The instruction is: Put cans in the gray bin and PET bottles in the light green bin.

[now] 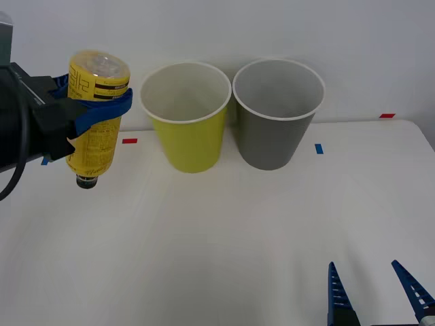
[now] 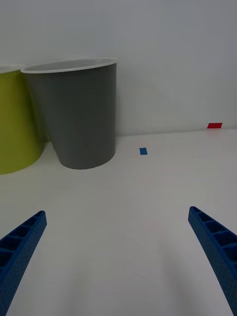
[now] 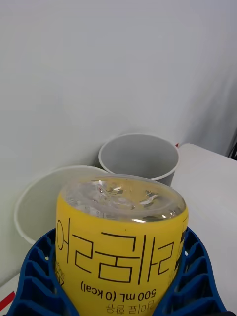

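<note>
PET bottle (image 1: pixel 97 115) inverted, cap down, aloft left of light green bin (image 1: pixel 187 119). Left gripper (image 1: pixel 102 105) clamped around its mid-body. Looks empty: light, thin-walled, slippery label; grip gently. Right gripper (image 1: pixel 375 293) open, low over worktop (image 1: pixel 224 238).

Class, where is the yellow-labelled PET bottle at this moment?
In the front view the PET bottle is at the far left, held cap-down above the table in the left tool, just left of the light green bin.

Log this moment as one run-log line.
left gripper: shut on PET bottle, cap down, raised left of light green bin | right gripper: open, low, idle
</note>
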Robot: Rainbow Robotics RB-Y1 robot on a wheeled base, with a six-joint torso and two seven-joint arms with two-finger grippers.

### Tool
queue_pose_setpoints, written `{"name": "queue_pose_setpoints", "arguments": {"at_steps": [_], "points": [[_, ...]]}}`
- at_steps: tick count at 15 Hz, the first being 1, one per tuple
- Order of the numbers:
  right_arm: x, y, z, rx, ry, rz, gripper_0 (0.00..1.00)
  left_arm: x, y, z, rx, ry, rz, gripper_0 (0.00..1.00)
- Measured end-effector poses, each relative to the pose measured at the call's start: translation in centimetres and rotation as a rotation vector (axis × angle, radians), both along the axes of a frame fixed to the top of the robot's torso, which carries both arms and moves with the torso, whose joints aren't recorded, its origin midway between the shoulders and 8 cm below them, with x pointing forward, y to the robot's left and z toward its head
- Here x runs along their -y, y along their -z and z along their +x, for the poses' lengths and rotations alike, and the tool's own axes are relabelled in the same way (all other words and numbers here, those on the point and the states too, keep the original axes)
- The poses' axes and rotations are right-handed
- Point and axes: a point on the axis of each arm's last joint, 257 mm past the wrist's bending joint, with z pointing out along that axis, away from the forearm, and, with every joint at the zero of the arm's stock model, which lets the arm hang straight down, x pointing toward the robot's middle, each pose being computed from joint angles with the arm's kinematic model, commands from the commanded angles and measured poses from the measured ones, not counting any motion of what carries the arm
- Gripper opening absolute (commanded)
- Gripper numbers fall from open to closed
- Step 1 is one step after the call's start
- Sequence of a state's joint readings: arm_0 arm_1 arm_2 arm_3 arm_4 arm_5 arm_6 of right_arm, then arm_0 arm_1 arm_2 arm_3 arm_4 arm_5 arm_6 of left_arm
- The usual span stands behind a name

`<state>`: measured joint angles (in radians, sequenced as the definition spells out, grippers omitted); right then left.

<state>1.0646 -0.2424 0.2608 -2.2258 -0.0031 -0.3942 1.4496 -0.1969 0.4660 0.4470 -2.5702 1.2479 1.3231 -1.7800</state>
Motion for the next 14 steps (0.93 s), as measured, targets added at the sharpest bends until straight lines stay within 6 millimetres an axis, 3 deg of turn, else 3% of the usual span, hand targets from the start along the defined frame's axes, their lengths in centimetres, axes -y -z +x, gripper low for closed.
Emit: {"name": "queue_pose_setpoints", "arguments": {"at_steps": [5,9,14], "points": [[0.0,0.0,0.0,0.0,0.0,0.0,1.0,-0.9,-2.9,0.4,0.08,-0.047,-0.032,0.0],[0.0,0.0,0.0,0.0,0.0,0.0,1.0,-0.5,-5.9,2.9,0.154,-0.094,-0.07,0.0],[0.0,0.0,0.0,0.0,0.0,0.0,1.0,1.5,-7.6,7.3,0.126,-0.068,-0.135,0.0]]}}
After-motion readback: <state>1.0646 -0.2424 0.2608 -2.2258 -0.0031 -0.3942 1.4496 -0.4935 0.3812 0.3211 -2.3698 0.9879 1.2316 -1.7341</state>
